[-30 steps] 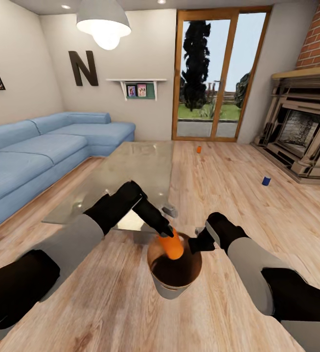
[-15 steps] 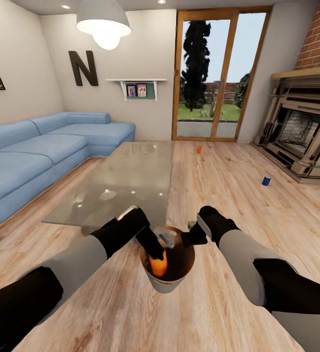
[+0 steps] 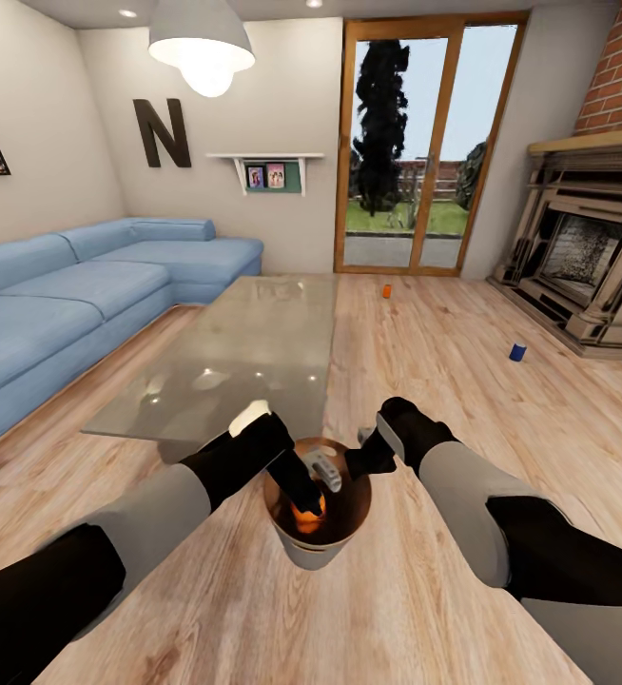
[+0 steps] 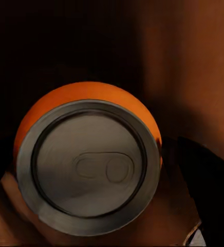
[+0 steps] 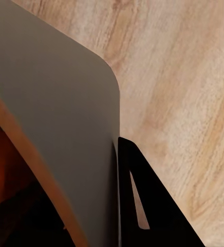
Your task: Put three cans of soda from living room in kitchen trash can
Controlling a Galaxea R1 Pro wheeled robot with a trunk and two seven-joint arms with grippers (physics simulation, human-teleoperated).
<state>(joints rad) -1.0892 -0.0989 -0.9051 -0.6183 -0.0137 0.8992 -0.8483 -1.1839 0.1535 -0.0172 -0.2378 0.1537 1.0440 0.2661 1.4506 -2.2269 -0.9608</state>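
While left fingers (image 3: 303, 495) hold one orange can (image 3: 307, 515) inside the bin (image 3: 313, 550), right fingers (image 3: 360, 463) grip its rim; second orange can (image 3: 386, 291) and blue can (image 3: 517, 352) remain on the floor (image 3: 463, 362).

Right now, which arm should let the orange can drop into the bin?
Left. The left gripper holds the orange can down inside the trash can. The right gripper is clamped on its rim, steadying it.
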